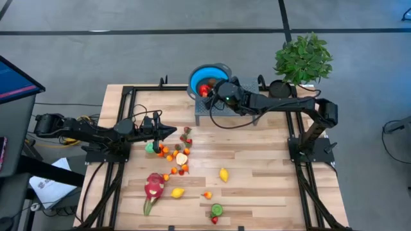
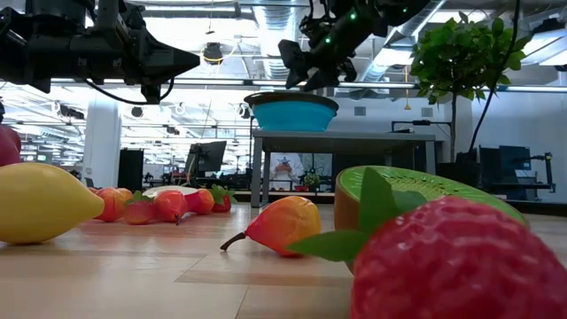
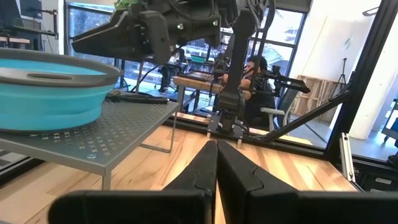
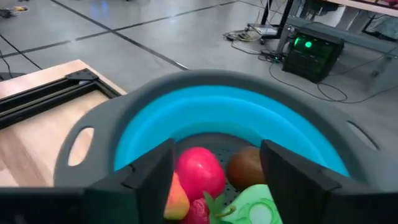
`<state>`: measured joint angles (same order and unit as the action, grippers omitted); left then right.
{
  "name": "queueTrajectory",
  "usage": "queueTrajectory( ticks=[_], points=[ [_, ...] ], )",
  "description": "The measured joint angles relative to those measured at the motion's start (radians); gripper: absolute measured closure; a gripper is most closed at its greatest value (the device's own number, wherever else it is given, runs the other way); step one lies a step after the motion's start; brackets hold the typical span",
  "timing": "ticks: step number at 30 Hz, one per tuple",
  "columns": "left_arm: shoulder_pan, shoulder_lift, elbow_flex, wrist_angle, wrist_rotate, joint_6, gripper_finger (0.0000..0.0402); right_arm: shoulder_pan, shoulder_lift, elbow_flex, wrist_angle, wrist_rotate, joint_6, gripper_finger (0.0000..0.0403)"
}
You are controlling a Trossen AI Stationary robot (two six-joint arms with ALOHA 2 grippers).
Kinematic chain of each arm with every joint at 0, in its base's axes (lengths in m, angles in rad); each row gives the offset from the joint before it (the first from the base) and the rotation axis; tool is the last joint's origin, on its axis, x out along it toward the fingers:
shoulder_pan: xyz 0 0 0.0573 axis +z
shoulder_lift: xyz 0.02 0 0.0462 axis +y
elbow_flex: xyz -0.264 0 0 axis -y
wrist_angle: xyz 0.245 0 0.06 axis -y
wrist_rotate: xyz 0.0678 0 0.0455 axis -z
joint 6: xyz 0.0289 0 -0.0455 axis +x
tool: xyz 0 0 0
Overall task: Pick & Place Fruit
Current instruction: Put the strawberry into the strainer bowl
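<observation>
A blue bowl (image 4: 249, 106) with a grey rim stands on a grey perforated stand (image 1: 204, 114) at the table's far edge. In it lie a red fruit (image 4: 199, 171), a brown one (image 4: 245, 167) and a green slice (image 4: 256, 210). My right gripper (image 4: 217, 162) hangs open just above the bowl, its fingers on either side of the red fruit without touching it. More fruit lies on the table: a pink dragon fruit (image 1: 154, 186), two lemons (image 1: 223, 174), a cluster of small orange and red pieces (image 1: 176, 154). My left gripper (image 1: 172, 130) is shut and holds nothing, above the table's left part beside that cluster.
A potted green plant (image 1: 303, 59) stands at the far right corner. A green kiwi half (image 1: 217, 209) and a strawberry (image 2: 461, 266) lie near the front edge. Black frame rails run along the table's left and right sides.
</observation>
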<state>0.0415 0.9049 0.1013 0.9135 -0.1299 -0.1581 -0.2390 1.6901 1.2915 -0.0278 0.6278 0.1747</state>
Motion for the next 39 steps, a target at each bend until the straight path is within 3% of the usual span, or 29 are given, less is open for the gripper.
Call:
queueTrajectory(
  ticks=[5,12,18,23,28,35,39],
  points=[
    [0.0,0.0,0.0,0.0,0.0,0.0,0.0401,0.023,-0.01,0.0,-0.001,0.001,0.002,0.0149],
    [0.0,0.0,0.0,0.0,0.0,0.0,0.0401,0.077,-0.034,0.0,-0.029,0.001,-0.006,0.0172],
    [0.0,0.0,0.0,0.0,0.0,0.0,0.0401,0.119,-0.047,0.0,-0.097,0.001,-0.026,0.0224],
    [0.0,0.0,0.0,0.0,0.0,0.0,0.0401,0.134,-0.065,-0.001,-0.207,-0.006,-0.039,0.0305],
    [0.0,0.0,0.0,0.0,0.0,0.0,0.0401,0.134,-0.108,-0.007,-0.274,-0.09,-0.047,0.0392],
    [-0.001,0.0,0.0,0.0,0.0,-0.007,0.0401,0.155,-0.11,-0.008,-0.272,-0.297,-0.103,0.0399],
    [-0.001,0.0,0.0,0.0,0.0,-0.006,0.0401,0.175,-0.109,-0.008,-0.271,-0.336,-0.107,0.0399]
  ],
)
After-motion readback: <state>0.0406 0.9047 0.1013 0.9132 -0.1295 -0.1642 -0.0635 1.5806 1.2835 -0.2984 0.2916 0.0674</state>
